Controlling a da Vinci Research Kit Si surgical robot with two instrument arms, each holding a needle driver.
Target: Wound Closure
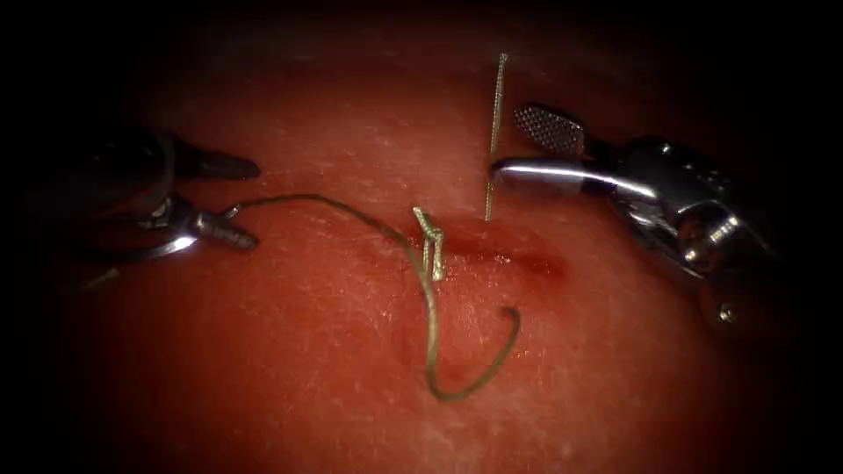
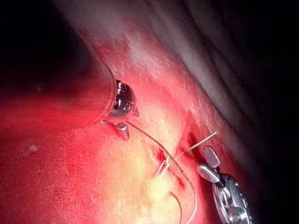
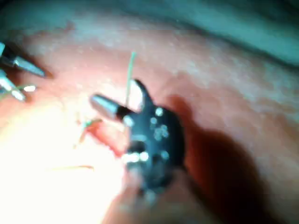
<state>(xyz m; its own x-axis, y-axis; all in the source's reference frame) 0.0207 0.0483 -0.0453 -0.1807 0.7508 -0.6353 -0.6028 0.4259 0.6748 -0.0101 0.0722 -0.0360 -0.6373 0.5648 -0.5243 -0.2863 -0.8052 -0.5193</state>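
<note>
Endoscope view: the left tool [image 1: 230,200], shaft level, has spread jaws, thread [image 1: 334,207] at its lower jaw. The right tool [image 1: 518,145], angled downward, gapes beside a cut end [image 1: 495,132]; the knot [image 1: 431,241] sits between them.

Open tissue [image 1: 290,369] lies clear left of and below the cut [image 1: 509,256]. Obstacles: thread [image 1: 334,206] strung from the left tool [image 1: 237,202], jaws apart, across to the knot [image 1: 430,250] at the cut; its loose tail [image 1: 474,377] curling below. An upright thread end [image 1: 496,132] stands just left of the right tool's [image 1: 527,145] spread jaws.
</note>
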